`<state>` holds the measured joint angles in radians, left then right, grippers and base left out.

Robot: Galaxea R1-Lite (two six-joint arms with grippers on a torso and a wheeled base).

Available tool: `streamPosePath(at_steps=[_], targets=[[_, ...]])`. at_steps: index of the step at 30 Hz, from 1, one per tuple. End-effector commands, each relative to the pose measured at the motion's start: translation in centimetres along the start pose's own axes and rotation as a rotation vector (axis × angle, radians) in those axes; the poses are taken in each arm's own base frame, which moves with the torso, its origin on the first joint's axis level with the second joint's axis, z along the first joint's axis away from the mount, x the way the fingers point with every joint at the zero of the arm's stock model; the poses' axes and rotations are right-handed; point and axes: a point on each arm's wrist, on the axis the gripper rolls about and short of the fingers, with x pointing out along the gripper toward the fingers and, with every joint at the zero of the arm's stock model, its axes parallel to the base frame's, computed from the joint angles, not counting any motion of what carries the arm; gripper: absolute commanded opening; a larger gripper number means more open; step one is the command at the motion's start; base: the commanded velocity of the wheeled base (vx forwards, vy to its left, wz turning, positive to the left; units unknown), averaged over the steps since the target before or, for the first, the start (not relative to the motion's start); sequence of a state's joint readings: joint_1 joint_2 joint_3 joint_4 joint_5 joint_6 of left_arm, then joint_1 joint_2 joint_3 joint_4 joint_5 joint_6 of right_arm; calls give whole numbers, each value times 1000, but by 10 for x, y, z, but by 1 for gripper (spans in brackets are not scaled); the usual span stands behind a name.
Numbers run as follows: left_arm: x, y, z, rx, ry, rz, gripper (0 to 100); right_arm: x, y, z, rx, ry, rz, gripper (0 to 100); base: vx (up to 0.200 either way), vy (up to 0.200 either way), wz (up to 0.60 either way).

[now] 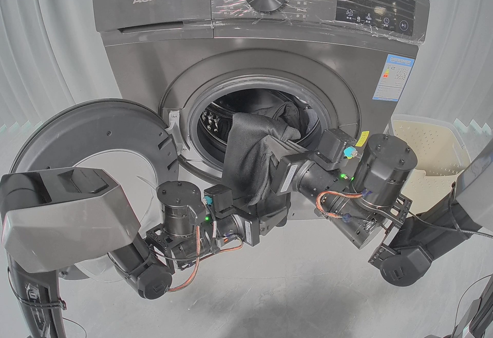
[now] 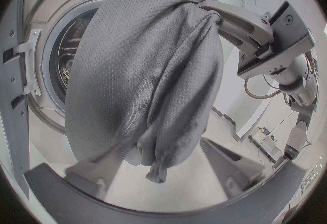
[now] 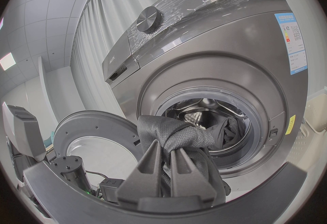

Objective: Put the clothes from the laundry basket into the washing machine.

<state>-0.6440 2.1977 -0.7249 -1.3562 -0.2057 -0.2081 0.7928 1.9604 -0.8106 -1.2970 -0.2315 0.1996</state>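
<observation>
The right end effector (image 3: 167,149) is clamped on a dark garment (image 1: 251,154) hanging just in front of the opening of the washing machine (image 1: 257,51). The left end effector (image 2: 160,153) gapes wide beneath it, holding nothing. Released here, the dangling tail could drape over the rim and slide out.

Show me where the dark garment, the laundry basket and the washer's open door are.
dark garment (image 1: 246,159), head view, on the hanging middle of the cloth.
laundry basket (image 1: 441,144), head view, on its perforated inner wall.
washer door (image 1: 92,126), head view, on the dark ring above its window.
</observation>
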Motion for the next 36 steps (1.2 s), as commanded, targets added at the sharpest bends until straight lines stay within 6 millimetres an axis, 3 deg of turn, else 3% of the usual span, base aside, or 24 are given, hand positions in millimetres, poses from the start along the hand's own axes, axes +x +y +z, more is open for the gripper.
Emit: streamPosePath(at_steps=[1, 7, 13, 19, 20, 32, 36], targets=[[2, 0, 3, 7, -25, 9, 0, 0, 0, -1, -1, 3, 0, 0, 0, 0, 0], [3, -3, 15, 21, -92, 33, 0, 0, -1, -2, -4, 7, -4, 0, 0, 0, 0], [-18, -25, 29, 35, -107, -22, 0, 5, -8, -15, -11, 35, -18, 0, 0, 0, 0], [-29, -35, 35, 38, -112, -53, 0, 7, -7, -23, -10, 23, 2, 0, 0, 0, 0], [-31, -36, 35, 38, -107, -53, 0, 6, -5, -25, -8, 27, 7, 100, 0, 0, 0], [-30, -31, 37, 36, -114, -39, 0, 3, -11, -18, -8, 13, -10, 100, 0, 0, 0], [-30, -25, 40, 36, -126, -23, 0, 5, -28, -7, -15, -11, -70, 100, 0, 0, 0]])
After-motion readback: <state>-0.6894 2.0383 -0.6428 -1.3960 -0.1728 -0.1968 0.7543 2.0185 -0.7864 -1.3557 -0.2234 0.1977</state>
